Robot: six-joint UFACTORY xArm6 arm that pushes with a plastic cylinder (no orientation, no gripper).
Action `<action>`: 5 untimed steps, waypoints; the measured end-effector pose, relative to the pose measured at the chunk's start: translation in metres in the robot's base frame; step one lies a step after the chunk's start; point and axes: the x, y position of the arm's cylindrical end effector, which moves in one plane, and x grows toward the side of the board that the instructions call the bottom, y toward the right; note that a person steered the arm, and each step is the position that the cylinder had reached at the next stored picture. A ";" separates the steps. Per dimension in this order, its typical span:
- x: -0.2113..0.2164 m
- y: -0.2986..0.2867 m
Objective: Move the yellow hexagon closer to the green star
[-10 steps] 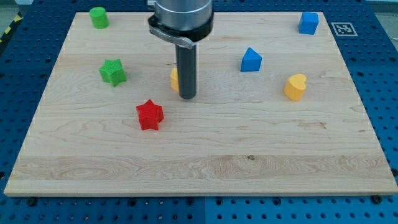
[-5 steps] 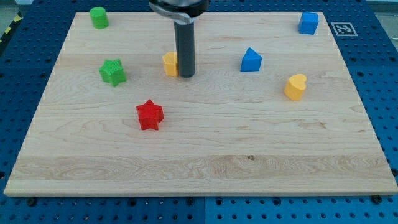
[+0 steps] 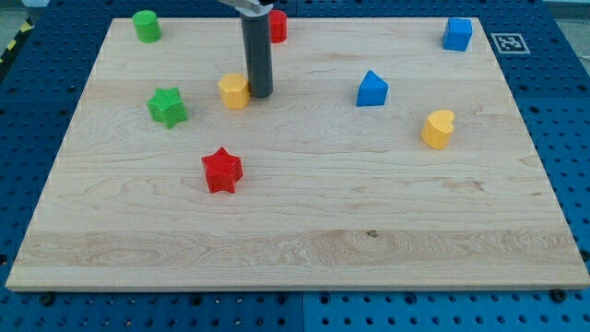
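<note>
The yellow hexagon (image 3: 234, 91) lies on the wooden board (image 3: 304, 231) in the upper left part. My tip (image 3: 259, 95) stands right against the hexagon's right side. The green star (image 3: 167, 106) lies to the left of the hexagon and slightly lower, about a block's width of bare board between them.
A green cylinder (image 3: 146, 25) sits at the top left corner. A red block (image 3: 277, 25) shows at the top, partly behind the rod. A red star (image 3: 221, 170) lies below the hexagon. A blue block (image 3: 371, 88), a yellow heart-like block (image 3: 439, 128) and a blue cube (image 3: 457, 33) are on the right.
My tip has moved up and to the left, pushing the yellow hexagon leftward, closer to the green star. The red block at the top has come into sight.
</note>
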 end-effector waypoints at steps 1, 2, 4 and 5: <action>0.000 -0.020; 0.004 -0.033; 0.011 -0.051; 0.026 -0.051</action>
